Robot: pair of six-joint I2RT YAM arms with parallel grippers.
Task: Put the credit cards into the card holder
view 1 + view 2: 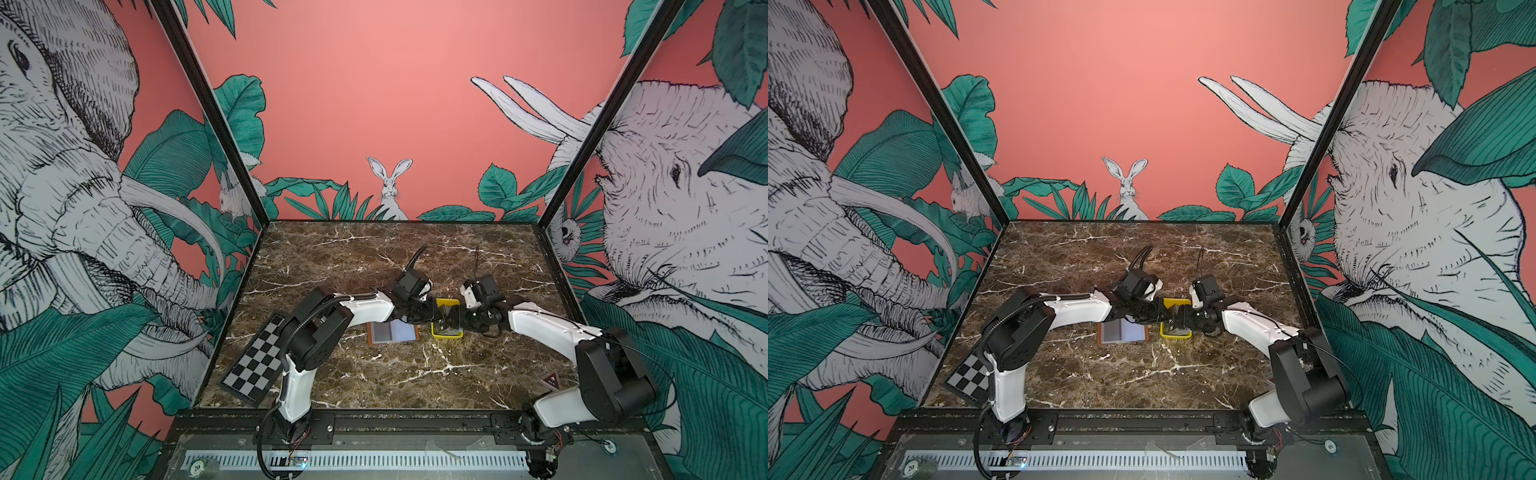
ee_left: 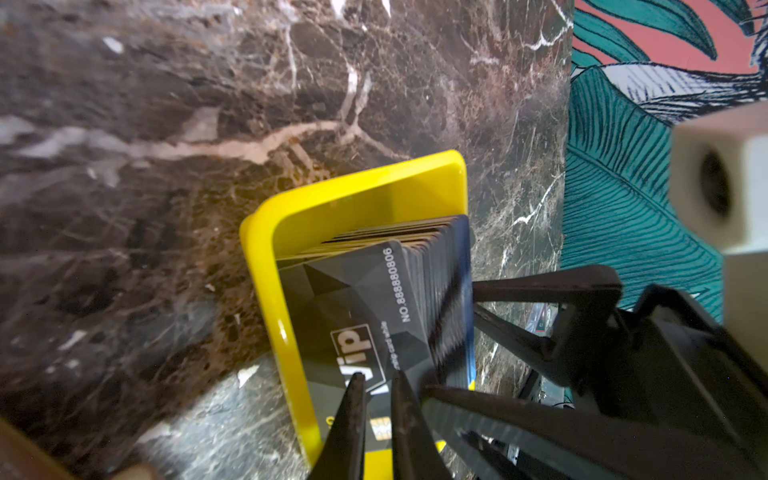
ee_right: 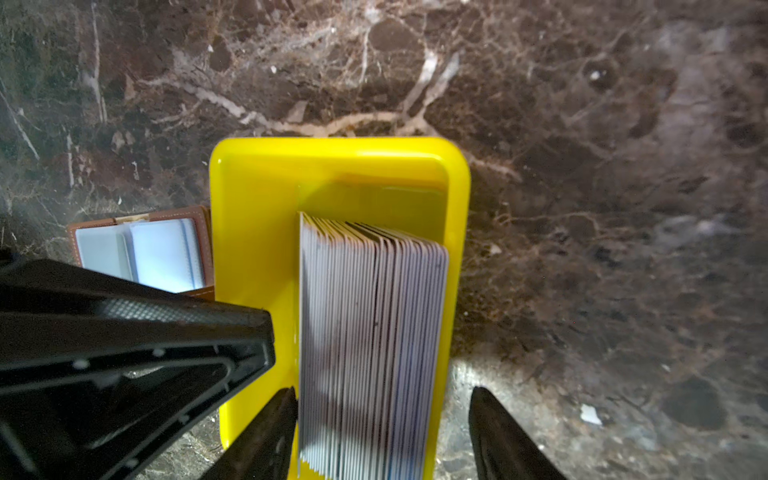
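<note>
Right wrist view shows the marble table (image 3: 582, 208) bearing the card holder (image 3: 162, 257), lying open with its clear sleeves up, just beside the yellow tray (image 3: 253, 249). The credit cards (image 3: 374, 332) stand on edge as a stack inside that tray. The right gripper (image 3: 382, 436) straddles the stack, jaws spread. In the left wrist view the left gripper (image 2: 376, 386), jaws nearly together, is in front of the front card (image 2: 345, 291), which leans off the stack.

Glossy plastic tray (image 3: 257, 249), plastic credit cards (image 2: 353, 299), leather card holder (image 3: 145, 253), polished marble tabletop (image 3: 582, 166).
</note>
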